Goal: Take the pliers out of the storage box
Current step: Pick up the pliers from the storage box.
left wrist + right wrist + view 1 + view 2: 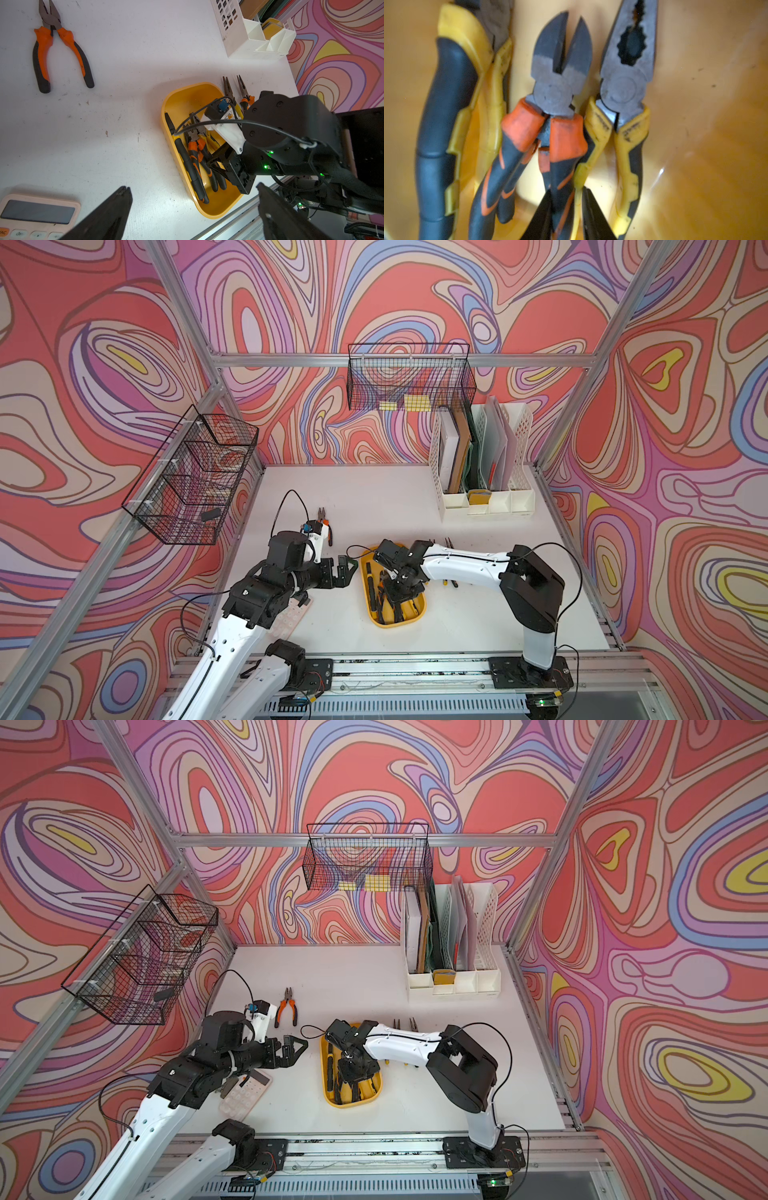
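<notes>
Currently the storage box (187, 97) is seen centrally near the table's (374, 497) front edge, pliers (195, 158) lying inside. One handle of the orange-and-black pliers (562, 137) there is pinched by the narrowed right gripper (568, 190). Two needle-nose pliers (228, 89) are laid just beyond the box, an orange pair (51, 20) toward the left edge. The left gripper (348, 570) is held wide beside the box.

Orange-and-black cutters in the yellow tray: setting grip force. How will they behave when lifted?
The orange-and-black cutters look stiff and fairly heavy: thick metal head. Held by one handle, they would likely swing head-down. The serrated yellow-handled pliers lie against them and may drag along.
</notes>
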